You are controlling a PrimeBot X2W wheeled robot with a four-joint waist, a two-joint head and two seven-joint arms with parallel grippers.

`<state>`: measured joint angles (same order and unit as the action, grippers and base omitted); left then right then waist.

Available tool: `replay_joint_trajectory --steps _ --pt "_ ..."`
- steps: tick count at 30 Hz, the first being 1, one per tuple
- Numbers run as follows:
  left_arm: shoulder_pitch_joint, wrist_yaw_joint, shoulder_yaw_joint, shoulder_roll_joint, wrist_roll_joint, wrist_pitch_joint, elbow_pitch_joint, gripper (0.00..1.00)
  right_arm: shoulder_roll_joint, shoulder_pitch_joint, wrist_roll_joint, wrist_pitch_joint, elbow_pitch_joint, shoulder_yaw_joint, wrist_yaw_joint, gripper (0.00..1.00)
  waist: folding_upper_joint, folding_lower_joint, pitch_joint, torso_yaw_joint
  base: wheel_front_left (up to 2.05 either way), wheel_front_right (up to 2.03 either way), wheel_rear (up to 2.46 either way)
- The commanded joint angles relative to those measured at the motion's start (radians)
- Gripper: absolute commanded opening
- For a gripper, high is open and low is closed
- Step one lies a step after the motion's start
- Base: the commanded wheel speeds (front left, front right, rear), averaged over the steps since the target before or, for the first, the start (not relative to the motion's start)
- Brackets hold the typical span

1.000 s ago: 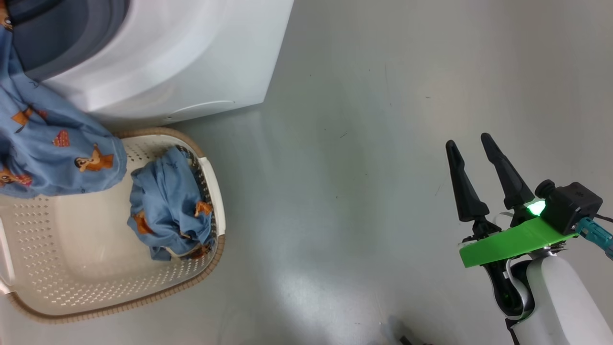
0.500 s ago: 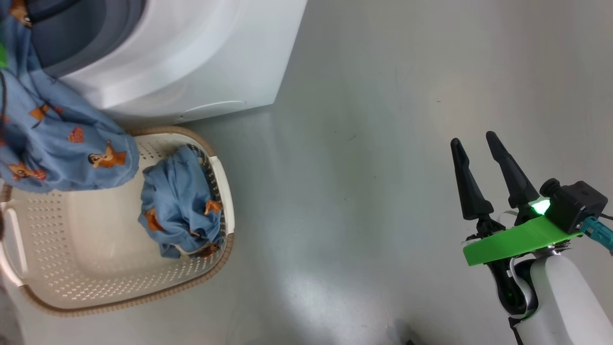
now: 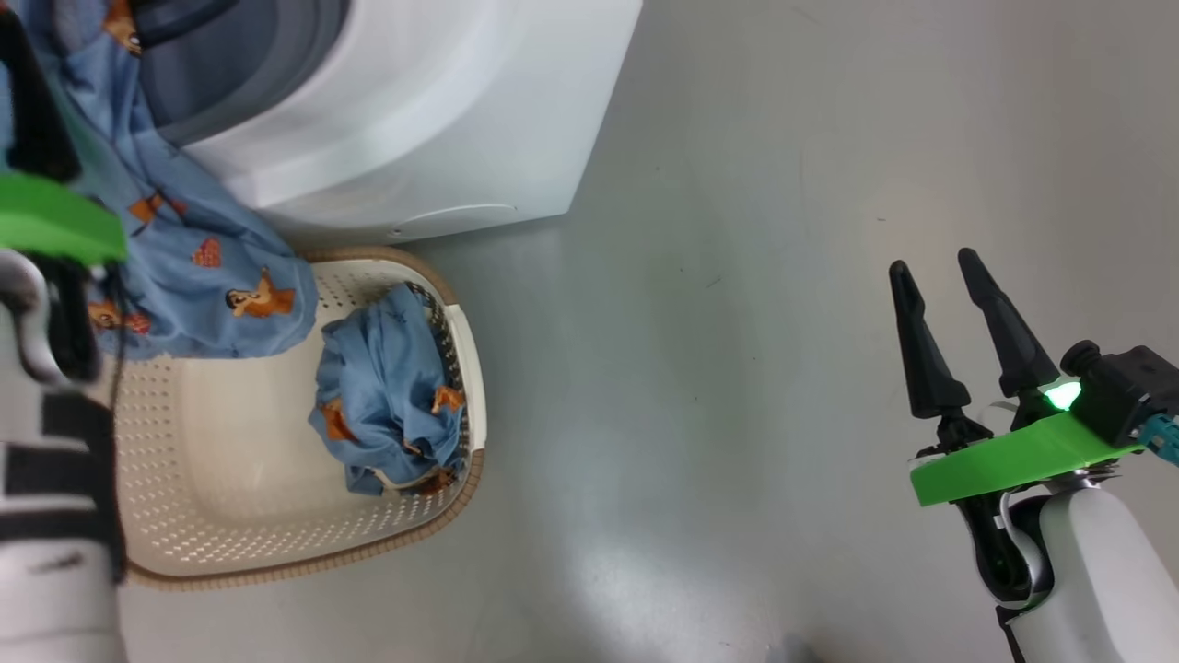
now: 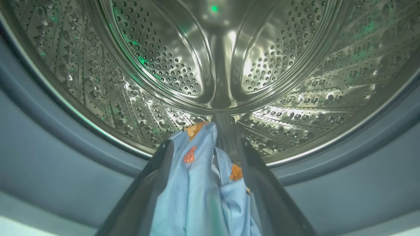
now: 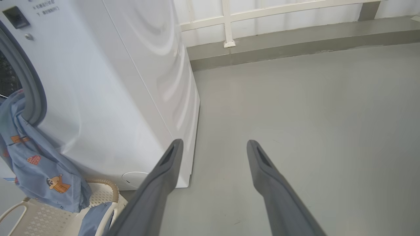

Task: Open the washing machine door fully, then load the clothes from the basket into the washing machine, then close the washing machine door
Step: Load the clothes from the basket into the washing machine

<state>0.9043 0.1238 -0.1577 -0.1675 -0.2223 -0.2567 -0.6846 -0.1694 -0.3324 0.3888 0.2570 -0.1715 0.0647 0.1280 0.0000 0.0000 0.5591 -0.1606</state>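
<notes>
Two fingers [image 3: 924,359] of the right claw [image 3: 933,262] stand spread apart, gripping nothing, above the grey floor [image 3: 737,368]. Farther out, the basket [image 3: 276,573] sits just before the washing machine [image 3: 414,110], one light-blue garment [image 3: 391,396] bunched against its right wall. Beyond, the left claw [image 4: 205,146] is open around the other garment [image 4: 197,183] at the mouth of the steel drum [image 4: 164,49], the cloth trailing down past the gasket [image 5: 36,95] over the basket.

Left forearm [image 3: 51,571] newly in head view
</notes>
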Motion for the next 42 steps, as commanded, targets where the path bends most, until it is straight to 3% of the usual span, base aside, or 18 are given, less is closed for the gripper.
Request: replay_joint_trajectory --steps 1,14,26,35,42 --pt "-0.053 0.004 -0.029 -0.029 0.014 -0.005 0.055 1.00 -0.015 0.028 0.003 0.005 0.025 0.011 0.003 1.00 0.0000 0.0000 -0.009 0.012 0.00 0.00 0.00" --pt "-0.403 0.007 -0.090 0.058 0.042 -0.005 0.358 1.00 -0.029 0.066 0.004 0.005 0.033 0.006 0.003 1.00 0.0000 0.0000 -0.040 0.024 0.00 0.00 0.00" --pt "-0.646 0.007 -0.110 0.106 0.027 -0.005 0.532 1.00 -0.038 0.064 0.009 0.005 0.025 0.010 0.003 1.00 0.0000 0.0000 -0.043 0.015 0.00 0.00 0.00" --pt "-0.659 0.007 -0.107 0.116 0.020 -0.005 0.553 1.00 -0.039 0.049 0.008 0.005 0.020 0.010 0.003 1.00 0.0000 0.0000 -0.037 0.013 0.00 0.00 0.00" --pt "-0.637 0.007 -0.080 0.117 0.006 -0.005 0.461 1.00 -0.034 0.045 0.007 0.005 0.024 0.008 0.003 1.00 0.0000 0.0000 -0.025 0.011 0.00 0.00 0.00"
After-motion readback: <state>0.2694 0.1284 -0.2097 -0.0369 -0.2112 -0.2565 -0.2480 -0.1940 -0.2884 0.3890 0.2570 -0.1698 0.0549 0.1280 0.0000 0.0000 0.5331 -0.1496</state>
